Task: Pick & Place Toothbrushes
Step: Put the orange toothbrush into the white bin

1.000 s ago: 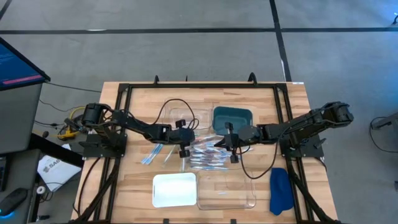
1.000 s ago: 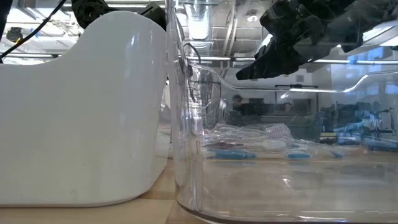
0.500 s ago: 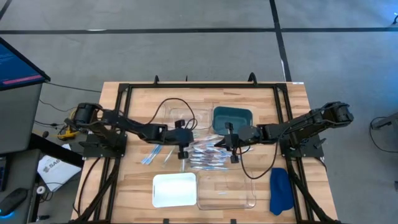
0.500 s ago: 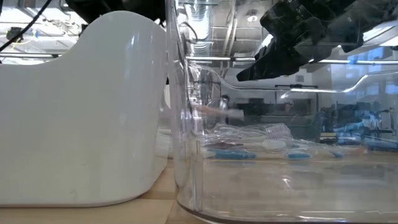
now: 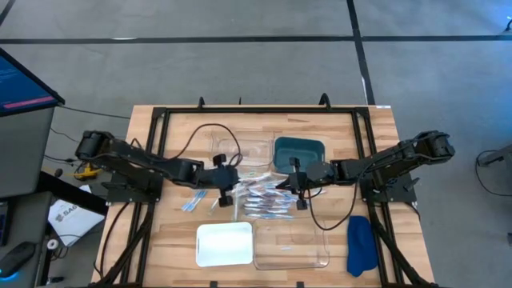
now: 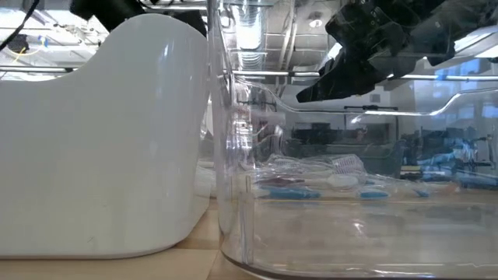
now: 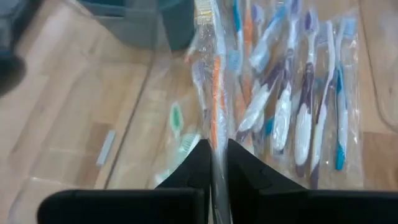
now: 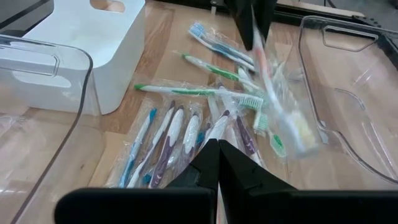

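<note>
Left gripper (image 7: 214, 163) apparently pinches a wrapped toothbrush (image 7: 216, 106) above the toothbrushes (image 5: 264, 200).

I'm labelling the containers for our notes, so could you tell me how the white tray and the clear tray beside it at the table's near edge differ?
The white tray is opaque, with a solid white wall; the clear tray is see-through, so the toothbrushes behind it show through its wall in the low view. In the high view the white tray sits toward the left arm's side, the clear tray toward the right arm's side. Both stand side by side at the near edge, and no toothbrush shows in either.
</note>
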Robot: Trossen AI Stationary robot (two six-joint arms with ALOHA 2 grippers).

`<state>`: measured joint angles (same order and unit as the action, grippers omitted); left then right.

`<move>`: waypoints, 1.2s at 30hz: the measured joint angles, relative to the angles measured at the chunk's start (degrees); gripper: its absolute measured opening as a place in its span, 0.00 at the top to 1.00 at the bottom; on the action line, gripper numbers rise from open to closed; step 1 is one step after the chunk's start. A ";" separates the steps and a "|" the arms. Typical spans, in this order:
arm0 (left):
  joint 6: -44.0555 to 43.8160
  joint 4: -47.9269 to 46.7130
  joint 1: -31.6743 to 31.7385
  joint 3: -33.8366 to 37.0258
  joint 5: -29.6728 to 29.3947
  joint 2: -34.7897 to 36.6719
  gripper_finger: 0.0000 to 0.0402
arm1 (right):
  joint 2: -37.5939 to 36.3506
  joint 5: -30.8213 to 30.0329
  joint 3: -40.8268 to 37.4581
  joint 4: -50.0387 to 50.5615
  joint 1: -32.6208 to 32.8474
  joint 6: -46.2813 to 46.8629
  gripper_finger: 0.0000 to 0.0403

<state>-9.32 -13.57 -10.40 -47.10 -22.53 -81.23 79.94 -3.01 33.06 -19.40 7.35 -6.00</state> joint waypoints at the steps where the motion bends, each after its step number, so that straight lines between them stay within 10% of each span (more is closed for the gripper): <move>1: -0.15 -0.46 -0.63 0.01 -0.32 0.90 0.96 | 0.00 0.00 0.00 0.06 -0.02 0.00 1.00; 36: -15.03 5.34 -12.94 0.01 -8.02 3.65 0.96 | 0.00 0.00 0.00 0.56 0.48 4.39 1.00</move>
<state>-24.36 -8.23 -23.34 -47.09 -30.55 -77.58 79.94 -3.01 33.06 -18.84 7.83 -1.61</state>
